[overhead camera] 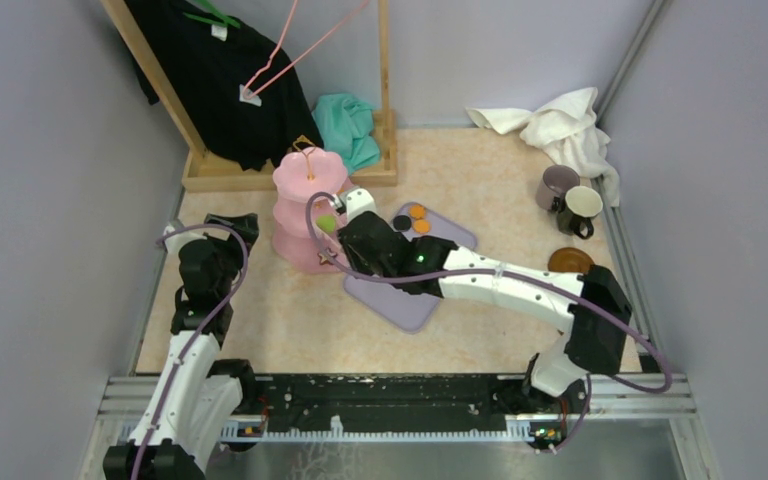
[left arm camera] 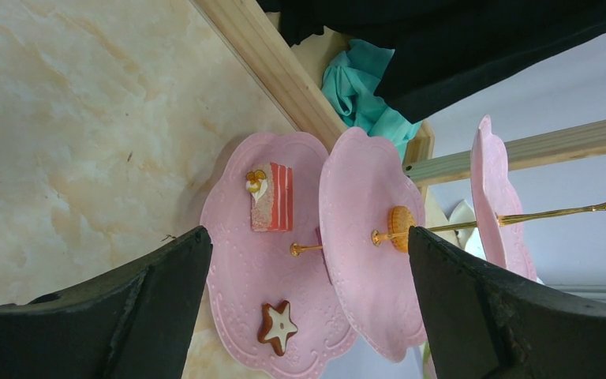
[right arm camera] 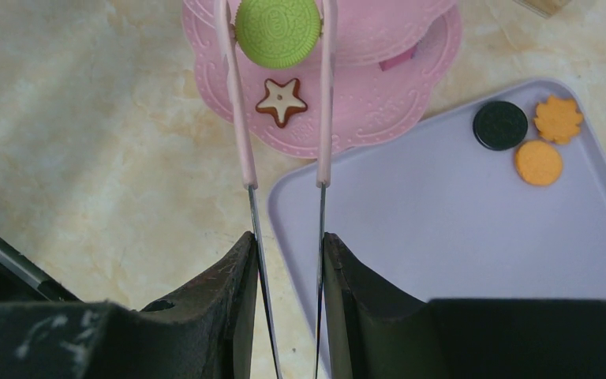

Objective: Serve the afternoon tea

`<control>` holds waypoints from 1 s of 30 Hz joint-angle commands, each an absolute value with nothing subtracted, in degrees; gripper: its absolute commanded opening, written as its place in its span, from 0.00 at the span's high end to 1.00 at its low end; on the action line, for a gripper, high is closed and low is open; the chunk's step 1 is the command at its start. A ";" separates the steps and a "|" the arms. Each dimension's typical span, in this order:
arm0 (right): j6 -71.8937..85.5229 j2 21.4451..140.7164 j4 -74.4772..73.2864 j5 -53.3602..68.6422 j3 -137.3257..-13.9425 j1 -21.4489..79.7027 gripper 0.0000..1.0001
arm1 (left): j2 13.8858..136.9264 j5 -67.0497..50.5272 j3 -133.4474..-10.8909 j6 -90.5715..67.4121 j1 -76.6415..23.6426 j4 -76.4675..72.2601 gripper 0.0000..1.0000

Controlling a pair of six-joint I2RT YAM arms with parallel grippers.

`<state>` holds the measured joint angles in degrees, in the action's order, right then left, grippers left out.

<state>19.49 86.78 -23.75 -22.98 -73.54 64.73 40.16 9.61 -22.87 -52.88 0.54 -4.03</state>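
Above the bench (overhead camera: 260, 325), from the fixed camera, found the right hand (overhead camera: 355, 214) stretched across to the pink stand (overhead camera: 305, 180), with a green round (overhead camera: 328, 222) held at the stand's near side. Too small from here to tell contact between round and tier. Noted the left hand (overhead camera: 235, 228) just left of the stand, and the mugs (overhead camera: 560, 185) and a saucer (overhead camera: 570, 260) well apart by the right wall, unserved.

Through the left wrist camera, saw that hand's fingers (left arm camera: 126, 308) spread wide around nothing, facing the stand. Counted a cake slice (left arm camera: 272, 197) and a star biscuit (left arm camera: 278, 325) on the bottom tier, and an orange biscuit (left arm camera: 400, 227) on the middle one.

Through the right wrist camera, saw the right hand pressed together on the thin pink tongs (right arm camera: 241, 118), themselves pinching the green round by its edges over the stand. Spotted a black round (right arm camera: 499, 125) and two orange rounds (right arm camera: 538, 162) waiting on the lilac tray (right arm camera: 458, 237). Judged the grip the weak link: two narrow tips on a smooth disc, liable to twist out and drop past the tier onto the star biscuit or the bench if let go too near the rim. Feared also a shove or tip of the stand from a tongs tip catching the scalloped edge.
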 commanded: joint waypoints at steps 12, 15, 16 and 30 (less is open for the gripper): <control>16.96 103.87 -24.65 -19.81 -94.97 65.09 0.85 | 39.37 9.91 -23.10 -52.89 1.11 -4.76 0.01; 17.20 106.57 -25.23 -19.44 -97.97 64.46 0.85 | 39.35 9.87 -22.98 -52.96 1.08 -4.91 0.01; 17.33 107.34 -25.19 -19.44 -98.79 64.23 0.85 | 39.35 9.83 -23.01 -52.99 1.10 -4.92 0.01; 19.87 115.26 -24.81 -18.53 -106.90 60.56 0.85 | 39.42 9.84 -22.76 -52.81 1.01 -5.30 0.01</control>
<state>18.59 114.24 -27.11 -18.74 -102.32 61.71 40.01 9.61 -22.87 -52.90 0.56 -4.05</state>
